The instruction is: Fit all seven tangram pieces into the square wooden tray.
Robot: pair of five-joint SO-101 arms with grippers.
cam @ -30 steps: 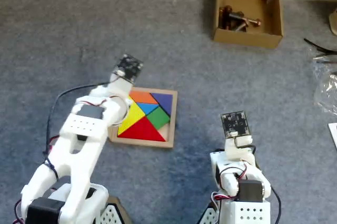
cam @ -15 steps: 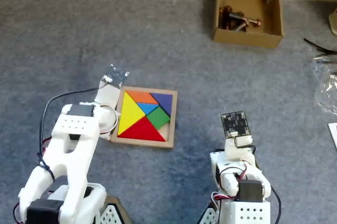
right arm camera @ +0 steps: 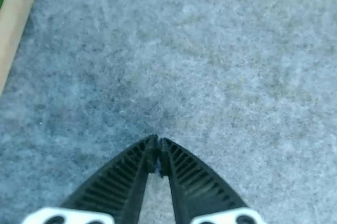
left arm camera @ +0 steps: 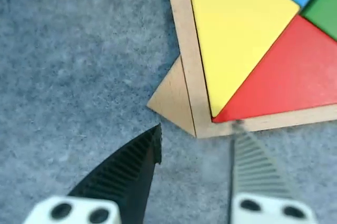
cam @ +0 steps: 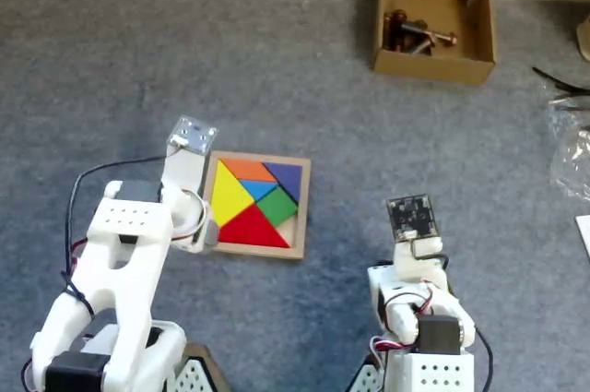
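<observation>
Left claw [left arm camera: 197, 127] hangs over grey carpet [left arm camera: 79, 50], jaws fairly wide and holding nothing — a corner of the square wooden tray [left arm camera: 185, 50] lies right at its tips. In the tray sit a yellow triangle [left arm camera: 237, 29], a red triangle [left arm camera: 284, 71], a blue piece [cam: 259, 189], a green piece [cam: 277, 205], an orange piece [cam: 247, 169] and a purple piece [cam: 288, 176]. A bare gap [cam: 291, 219] shows at the side farthest from this claw. A tan triangle [left arm camera: 171, 100] lies outside, touching the tray's outer wall, just ahead of the black finger [left arm camera: 139, 158]. Right claw [right arm camera: 158, 147] is pinched closed over carpet. Far beyond both claws, a cardboard box [cam: 433, 65] holds coppery metal parts [cam: 417, 34].
</observation>
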